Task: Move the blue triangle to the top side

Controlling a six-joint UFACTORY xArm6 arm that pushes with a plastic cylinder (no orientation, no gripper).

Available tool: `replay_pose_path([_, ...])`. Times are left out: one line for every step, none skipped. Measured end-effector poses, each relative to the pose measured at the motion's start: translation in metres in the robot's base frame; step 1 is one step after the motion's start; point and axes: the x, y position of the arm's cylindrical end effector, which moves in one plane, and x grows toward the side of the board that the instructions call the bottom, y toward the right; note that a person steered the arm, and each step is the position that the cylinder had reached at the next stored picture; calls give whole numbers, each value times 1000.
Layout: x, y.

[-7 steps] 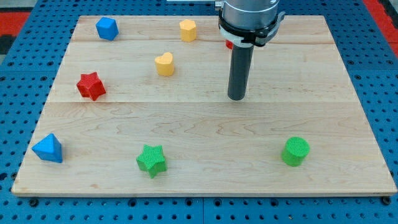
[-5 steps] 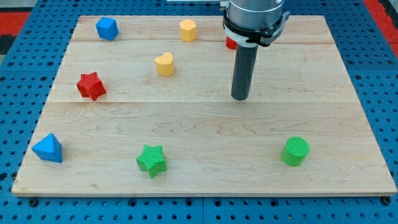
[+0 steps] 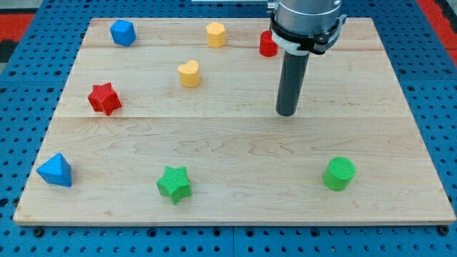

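wooden board (image 3: 400, 107) lay on a blue pegboard (image 3: 21, 107), my tip (image 3: 287, 113) rested near its middle touching no block, with nothing clamped, while the blue triangle (image 3: 55, 170) sat at the view's bottom left.

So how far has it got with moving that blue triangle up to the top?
Nothing looks done yet: the blue triangle sits at the board's bottom-left corner. My tip is mid-board, far to its right, touching no block. Left to do: reach the triangle and push it up to the top edge.
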Motion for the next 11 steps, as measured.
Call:
replay_pose_path([11,-7])
replay_pose_path([14,-53])
replay_pose_path([51,-101])
replay_pose_path([70,-154])
replay_pose_path([80,-194])
replay_pose_path([107,-229])
replay_pose_path([131,-258])
replay_pose_path([168,-271])
replay_pose_path([157,-282])
replay_pose_path([132,-297])
replay_pose_path([137,-305])
